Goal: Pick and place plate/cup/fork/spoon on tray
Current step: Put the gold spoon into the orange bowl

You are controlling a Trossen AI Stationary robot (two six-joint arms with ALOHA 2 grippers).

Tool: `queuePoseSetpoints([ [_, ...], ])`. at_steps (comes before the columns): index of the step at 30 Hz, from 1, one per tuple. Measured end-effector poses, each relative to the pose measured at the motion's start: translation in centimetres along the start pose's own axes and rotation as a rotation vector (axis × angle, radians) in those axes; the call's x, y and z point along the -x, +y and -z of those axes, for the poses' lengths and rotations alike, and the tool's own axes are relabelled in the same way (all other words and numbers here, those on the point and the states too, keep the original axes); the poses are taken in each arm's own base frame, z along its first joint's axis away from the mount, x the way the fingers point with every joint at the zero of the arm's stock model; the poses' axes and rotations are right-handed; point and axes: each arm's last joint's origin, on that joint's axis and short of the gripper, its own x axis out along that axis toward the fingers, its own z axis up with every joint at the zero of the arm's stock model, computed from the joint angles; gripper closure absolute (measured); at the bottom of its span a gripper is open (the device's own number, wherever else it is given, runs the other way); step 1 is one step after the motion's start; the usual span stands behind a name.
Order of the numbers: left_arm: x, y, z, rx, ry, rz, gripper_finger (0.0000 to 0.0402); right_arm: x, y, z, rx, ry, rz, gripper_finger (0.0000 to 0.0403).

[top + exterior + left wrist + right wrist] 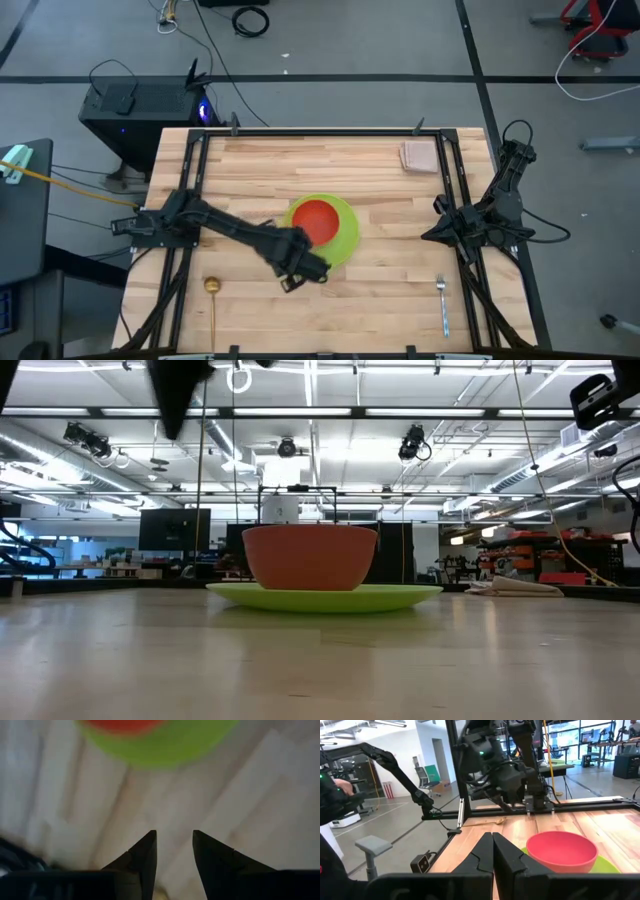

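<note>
The lime-green plate point(345, 235) lies flat on the wooden table near its middle. The red-orange cup point(317, 220) stands upright on it by its base; both also show in the low view, cup point(310, 557) on plate point(325, 597). My left gripper point(305, 268) hovers open and empty above the table, just off the plate's near-left rim point(150, 747). The golden spoon point(212, 300) lies near the front left. The silver fork point(443, 305) lies near the front right. My right gripper point(492, 840) is shut and empty, parked at the table's right side.
A small pinkish-beige pad point(418, 155) lies at the far right of the table. Black frame rails point(190, 200) run along the table's left and right sides. Bare wood lies between the plate and the fork. I see no tray.
</note>
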Motion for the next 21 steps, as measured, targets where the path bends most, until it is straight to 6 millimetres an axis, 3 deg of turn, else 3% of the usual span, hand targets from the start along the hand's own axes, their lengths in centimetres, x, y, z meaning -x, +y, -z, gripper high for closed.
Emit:
queuePoseSetpoints([
  [6, -0.4, -0.4, 4.3, 0.207, 0.060, -0.024, 0.0267, 0.0, 0.0, 0.0, 0.009, 0.000, 0.000, 0.0398],
  [13, -2.6, 0.0, 9.1, 0.434, 0.172, -0.125, 0.0274, 0.0, 0.0, 0.0, 0.068, -0.002, -0.001, 0.0398],
  [21, -4.7, -0.8, 13.3, 0.567, 0.280, -0.196, 0.0287, 0.1, 0.0, -0.6, 0.134, -0.015, -0.001, 0.0400],
])
